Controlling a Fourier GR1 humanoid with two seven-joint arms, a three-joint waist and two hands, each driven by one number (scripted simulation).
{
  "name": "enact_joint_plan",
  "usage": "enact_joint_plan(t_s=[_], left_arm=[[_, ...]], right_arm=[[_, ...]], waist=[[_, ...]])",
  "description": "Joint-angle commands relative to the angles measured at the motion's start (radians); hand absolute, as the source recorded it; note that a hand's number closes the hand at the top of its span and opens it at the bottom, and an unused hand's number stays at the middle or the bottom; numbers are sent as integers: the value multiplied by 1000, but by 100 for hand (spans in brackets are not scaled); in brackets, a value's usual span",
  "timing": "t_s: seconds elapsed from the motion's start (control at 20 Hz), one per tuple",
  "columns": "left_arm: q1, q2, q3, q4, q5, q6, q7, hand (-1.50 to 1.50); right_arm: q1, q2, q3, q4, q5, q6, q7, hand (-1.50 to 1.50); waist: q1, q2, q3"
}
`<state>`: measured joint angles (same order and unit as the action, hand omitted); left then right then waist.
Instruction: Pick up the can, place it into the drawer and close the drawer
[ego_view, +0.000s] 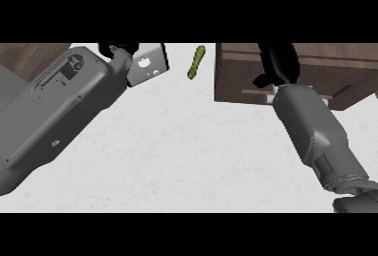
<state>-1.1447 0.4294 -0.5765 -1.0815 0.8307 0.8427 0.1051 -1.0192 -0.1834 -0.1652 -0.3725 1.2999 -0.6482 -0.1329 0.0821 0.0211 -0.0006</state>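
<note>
Right hand (277, 64): black, at far right, lying over the top of the brown wooden drawer unit (325, 75), seen dark against the wood. Degree of opening not determinable, and likewise whether anything is enclosed. Joined at the near edge of the wood to the right forearm (317, 135), grey, running in from the lower right corner.

Left hand (122, 50): black, at far left, only partly exposed past the end of the broad grey left forearm (59, 107); spread or closed cannot be told. Just beside it on the right, a pale grey angular piece (150, 65) with lighter marks on its face, tilted; identity unclear.

Can: not to be made out anywhere in this view; position cannot be told.

Drawer unit: set at far right on the white speckled counter (184, 150), with paler wooden ledges showing along its near side by the right wrist.

Slim yellow-green object (196, 62): lying on the counter at the far edge, between the pale grey piece and the drawer unit, apart from both, touched by neither hand.

Strip of brown wood (26, 57): at far left, behind the left forearm.
</note>
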Motion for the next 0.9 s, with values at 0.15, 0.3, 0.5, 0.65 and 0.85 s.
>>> enact_joint_plan(t_s=[0.15,0.3,0.5,0.65,0.85], left_arm=[[11,6,14,-55,-15,7,15,-150],[28,45,7,-82,-13,-17,51,-150],[50,53,9,-102,-28,-11,45,-150],[79,53,9,-142,-30,-12,38,-150],[54,58,11,-139,-28,-7,67,-150]], right_arm=[[-106,-67,-40,105,-2,-31,3,-150],[-147,-58,-40,129,8,-25,40,-150],[-204,-69,-43,152,12,13,58,-150],[-202,-49,-70,180,-29,64,-33,-150],[-253,-14,-229,164,-211,176,-139,-150]], waist=[[16,13,4],[34,13,3],[31,12,2],[43,15,3],[33,10,7]])
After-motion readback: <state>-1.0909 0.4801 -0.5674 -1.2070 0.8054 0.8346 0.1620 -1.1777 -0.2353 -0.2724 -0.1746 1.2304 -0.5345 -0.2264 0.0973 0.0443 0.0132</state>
